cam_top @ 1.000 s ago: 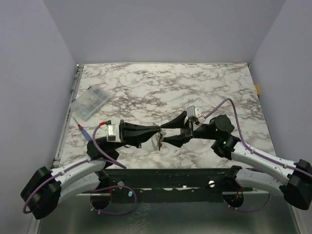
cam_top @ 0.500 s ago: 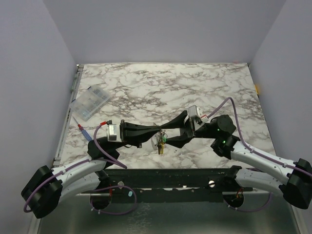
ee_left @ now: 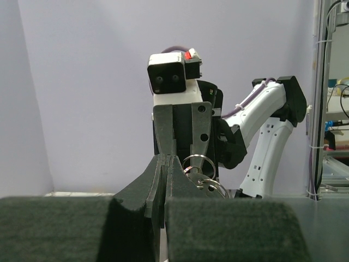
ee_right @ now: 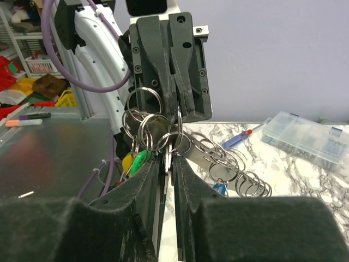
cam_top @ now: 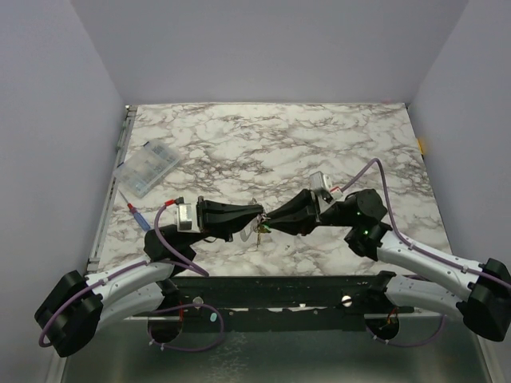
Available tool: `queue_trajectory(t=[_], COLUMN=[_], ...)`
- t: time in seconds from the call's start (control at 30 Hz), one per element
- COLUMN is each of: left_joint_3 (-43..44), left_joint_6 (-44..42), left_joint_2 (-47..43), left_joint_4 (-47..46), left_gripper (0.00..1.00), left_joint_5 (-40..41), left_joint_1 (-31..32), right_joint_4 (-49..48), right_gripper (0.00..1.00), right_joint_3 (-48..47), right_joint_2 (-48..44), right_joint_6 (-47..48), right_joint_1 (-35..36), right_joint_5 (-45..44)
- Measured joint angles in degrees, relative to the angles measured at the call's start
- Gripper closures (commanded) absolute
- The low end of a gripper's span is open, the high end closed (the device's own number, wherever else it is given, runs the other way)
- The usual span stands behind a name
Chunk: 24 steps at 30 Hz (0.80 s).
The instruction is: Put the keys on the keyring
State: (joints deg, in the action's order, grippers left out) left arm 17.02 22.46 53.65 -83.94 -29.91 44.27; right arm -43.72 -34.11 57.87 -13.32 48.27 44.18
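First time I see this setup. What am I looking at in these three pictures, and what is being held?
Two robot arms are bolted at the near edge of a marble table. One picture looks down from above; the other two come from cameras on each wrist, so each shows the opposite arm head-on. On the table lie a clear compartment box and a red-and-blue tool. In the middle, the left pincer is shut on a keyring with coloured keys hanging from it; the right pincer is slightly open at the same bunch.
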Motion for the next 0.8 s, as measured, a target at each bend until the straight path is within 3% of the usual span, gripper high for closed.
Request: queue_trajectory(t=[0.03,0.1,0.2,0.27,0.37,0.53,0.8], left_joint_3=[0.0,0.0,0.0,0.0,0.0,0.0,-0.2], left_joint_6=[0.0,0.0,0.0,0.0,0.0,-0.1,-0.6], left_joint_2=[0.0,0.0,0.0,0.0,0.0,0.0,-0.3], left_joint_4=[0.0,0.0,0.0,0.0,0.0,0.0,0.1], left_gripper=[1.0,1.0,1.0,1.0,1.0,1.0,1.0], left_joint_5=[0.0,0.0,0.5,0.8,0.9,1.1,1.3], left_joint_1=[0.0,0.0,0.0,0.0,0.0,0.0,0.0], right_joint_4=[-0.1,-0.2,-0.2,-0.2,-0.3,-0.7,2.1], right_gripper=[0.76,0.57,0.51,0.55,0.78,0.96,0.99], right_joint_3=[0.1,0.3,0.5,0.5,0.5,0.5,0.8], right_joint_2=[0.3,0.8,1.9,2.6,3.1,3.3,1.5], right_joint_6=[-0.1,-0.2,-0.5,-0.7,-0.6,-0.9,1.5], right_joint_1=[0.0,0.0,0.0,0.0,0.0,0.0,0.0], right_joint_5=[0.0,0.0,-0.2,-0.6,-1.3,-1.9,-3.5])
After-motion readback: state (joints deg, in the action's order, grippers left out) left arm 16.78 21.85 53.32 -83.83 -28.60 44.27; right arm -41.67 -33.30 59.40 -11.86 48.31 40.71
